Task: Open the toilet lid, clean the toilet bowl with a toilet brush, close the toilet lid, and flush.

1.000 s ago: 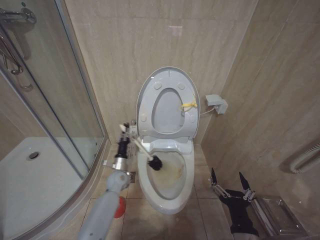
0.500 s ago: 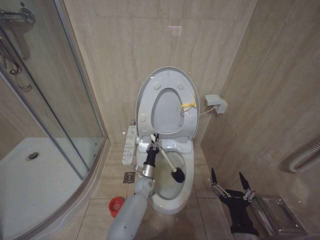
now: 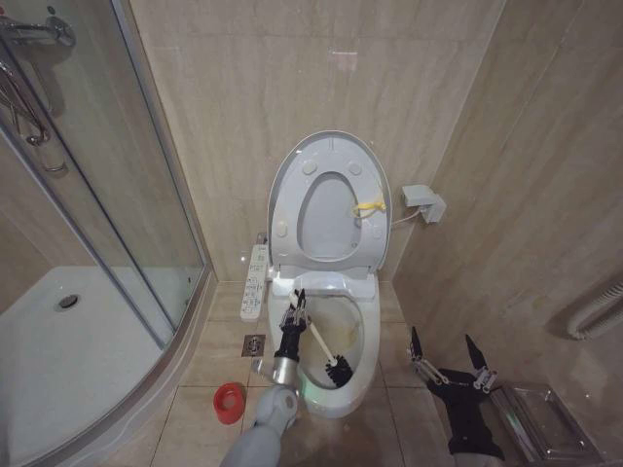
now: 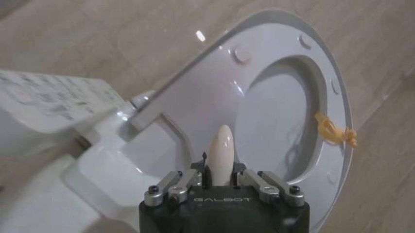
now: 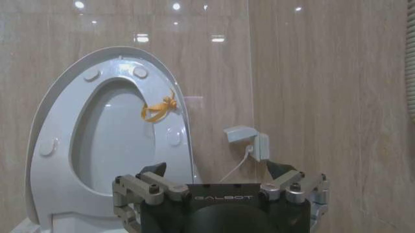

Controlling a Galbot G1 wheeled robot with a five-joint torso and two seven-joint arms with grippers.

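The brush (image 3: 324,352) slants into the bowl (image 3: 362,342), its dark head low at the bowl's 6 o'clock side. We see the left gripper (image 3: 294,309) clamped on the handle at the bowl's 9 o'clock rim. The lid (image 3: 331,200) stands upright at 12 o'clock. The right gripper (image 3: 447,350) hangs at 3 o'clock, jaws spread wide and empty.

light: soft overhead | glare: spots on wall tiles (image 5: 175,7) | focus: sharp | shadows: faint
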